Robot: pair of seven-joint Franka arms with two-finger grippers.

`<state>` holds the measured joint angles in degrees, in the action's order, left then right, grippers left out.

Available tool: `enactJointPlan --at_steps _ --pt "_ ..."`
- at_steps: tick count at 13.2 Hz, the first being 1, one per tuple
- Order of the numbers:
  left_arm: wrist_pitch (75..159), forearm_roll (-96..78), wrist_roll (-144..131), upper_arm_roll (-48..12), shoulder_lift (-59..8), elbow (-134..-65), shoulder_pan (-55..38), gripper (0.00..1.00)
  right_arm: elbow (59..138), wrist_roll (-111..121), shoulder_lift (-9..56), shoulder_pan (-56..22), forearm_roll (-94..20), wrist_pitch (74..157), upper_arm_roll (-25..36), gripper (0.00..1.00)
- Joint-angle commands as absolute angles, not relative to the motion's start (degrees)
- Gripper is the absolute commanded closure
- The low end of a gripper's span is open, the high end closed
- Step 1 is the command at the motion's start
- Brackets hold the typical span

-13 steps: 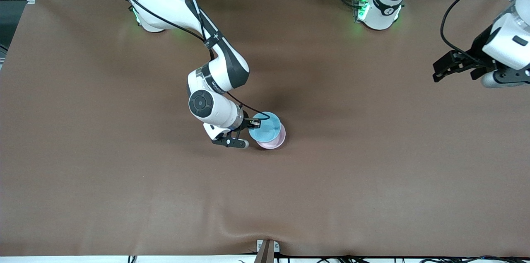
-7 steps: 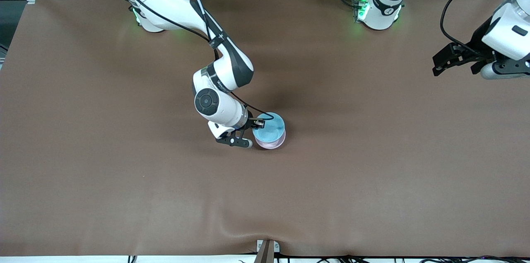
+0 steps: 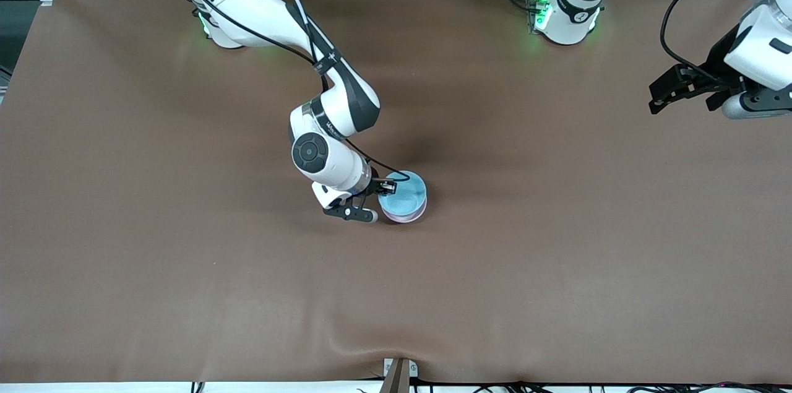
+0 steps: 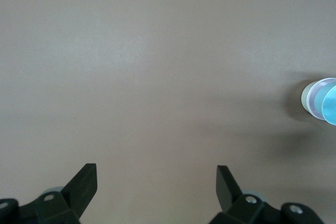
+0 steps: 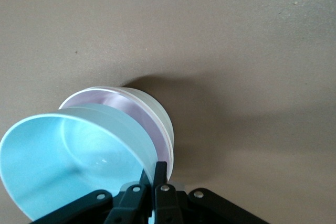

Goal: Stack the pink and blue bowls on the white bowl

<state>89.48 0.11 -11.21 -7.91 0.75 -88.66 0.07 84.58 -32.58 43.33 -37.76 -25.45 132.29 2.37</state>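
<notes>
My right gripper (image 3: 387, 185) (image 5: 157, 169) is shut on the rim of the sky-blue bowl (image 3: 402, 195) (image 5: 63, 166). The blue bowl sits tilted in the pink bowl (image 3: 409, 217) (image 5: 118, 103), covering most of it. The pink bowl rests inside the white bowl (image 5: 161, 115), of which only the outer wall shows. This stack stands mid-table, and it shows small in the left wrist view, with the blue bowl (image 4: 331, 106) on top. My left gripper (image 3: 659, 96) (image 4: 156, 182) hangs open and empty over the left arm's end of the table.
Brown cloth (image 3: 557, 257) covers the whole table. It has a small wrinkle at the edge nearest the front camera, by a clamp (image 3: 399, 371). The arm bases (image 3: 566, 15) stand along the edge farthest from that camera.
The right gripper has shifted the blue bowl over the pink bowl, so less pink shows. The left arm has drawn slightly back toward its end of the table.
</notes>
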Motion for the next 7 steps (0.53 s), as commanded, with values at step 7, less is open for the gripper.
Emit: enactJointPlan --at_steps 7 --pt "88.33 0.62 -12.75 -7.91 1.84 -89.21 2.81 0.00 82.79 -33.66 44.38 -38.23 -24.35 132.28 2.81 1.00"
